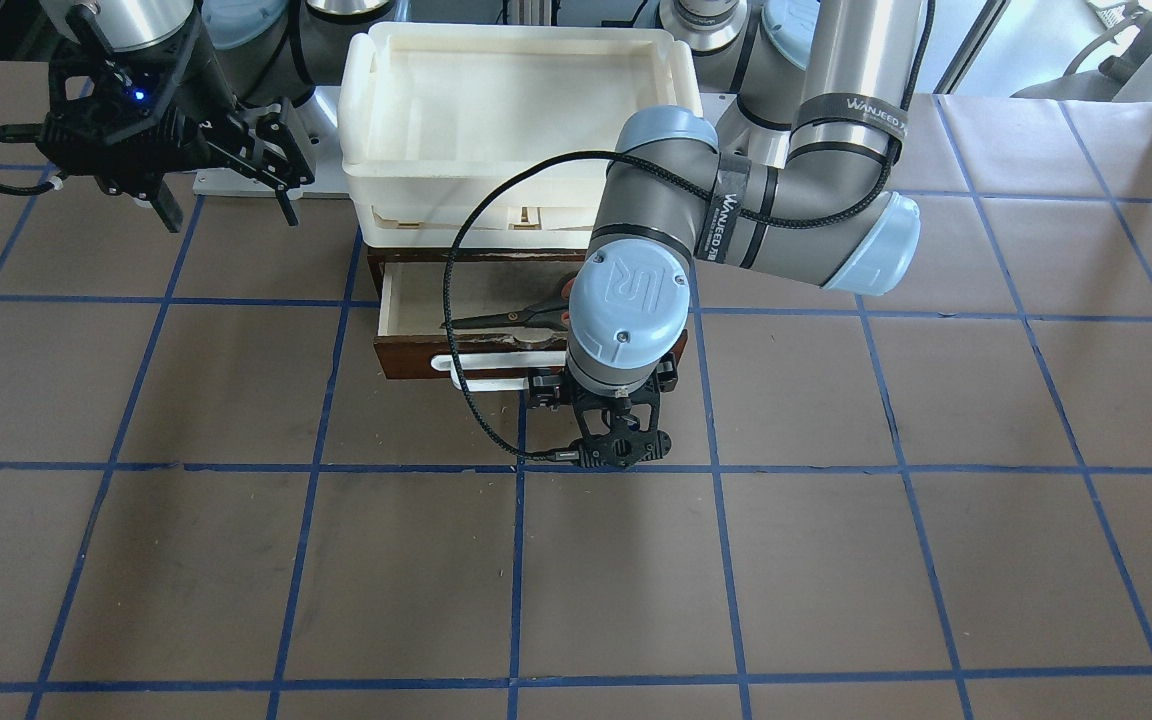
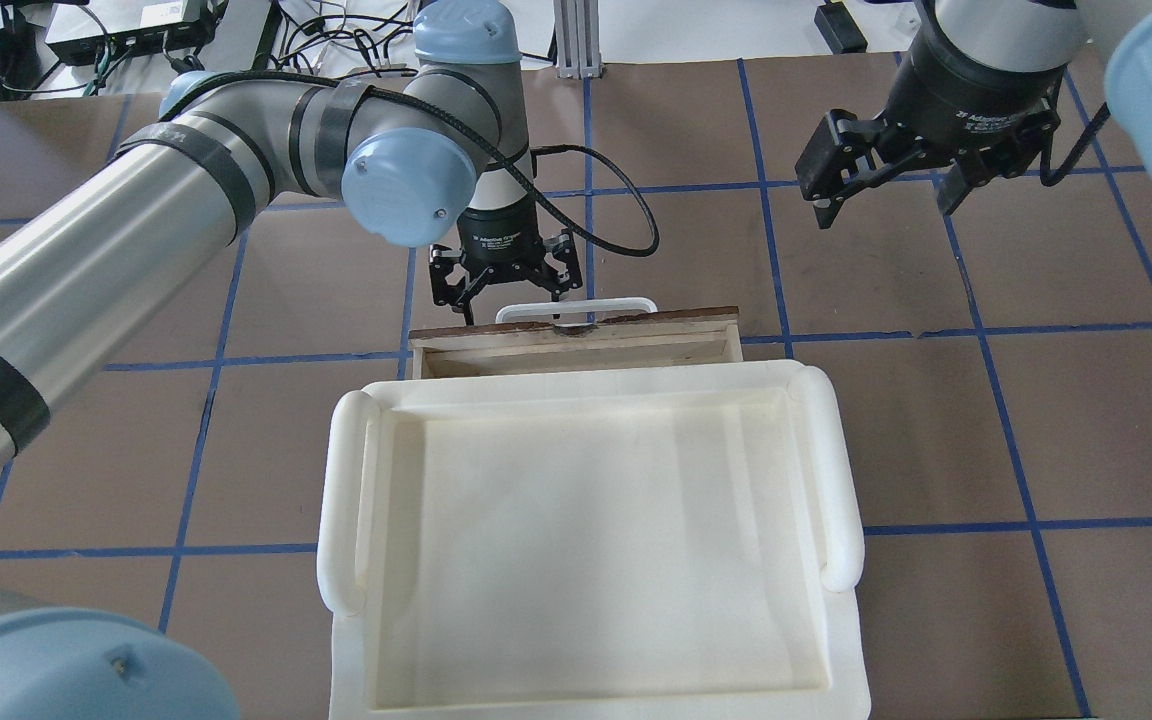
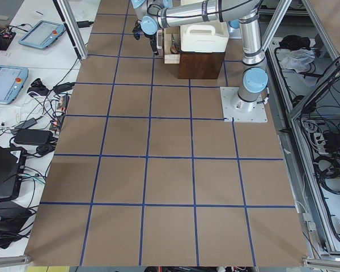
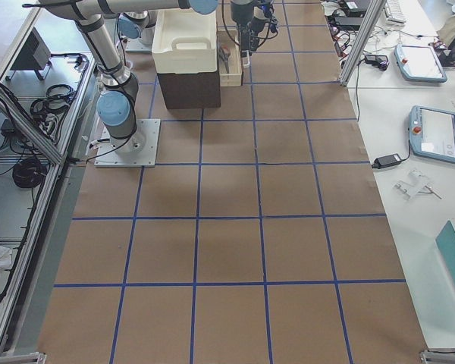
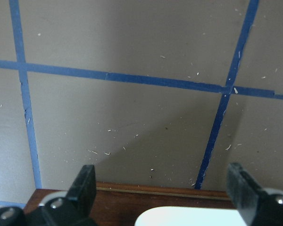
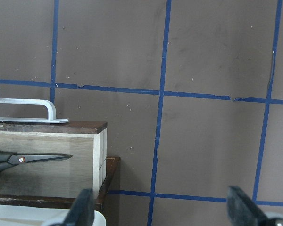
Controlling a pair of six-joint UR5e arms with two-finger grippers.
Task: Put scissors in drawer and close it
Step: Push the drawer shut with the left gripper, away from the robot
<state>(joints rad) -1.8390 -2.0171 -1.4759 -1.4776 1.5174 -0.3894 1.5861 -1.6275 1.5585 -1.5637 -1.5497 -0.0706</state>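
Note:
The scissors (image 1: 511, 318) lie flat inside the drawer (image 1: 416, 358), blades toward the robot's right; they also show in the right wrist view (image 6: 30, 159). The dark brown drawer (image 2: 576, 345) stands pulled out from under the trays, with its white bar handle (image 1: 491, 378) on the front. My left gripper (image 1: 616, 448) is open and empty; it points down just in front of the handle (image 2: 576, 303), with fingers (image 5: 85, 186) spread. My right gripper (image 2: 886, 195) is open and empty, raised off to the side of the drawer.
Cream-white plastic trays (image 2: 346, 500) are stacked on top of the cabinet, above the drawer. The left arm's wrist (image 1: 636, 290) hangs over the drawer's end and hides the scissor handles. Brown table with a blue tape grid (image 1: 836, 560) surrounds it.

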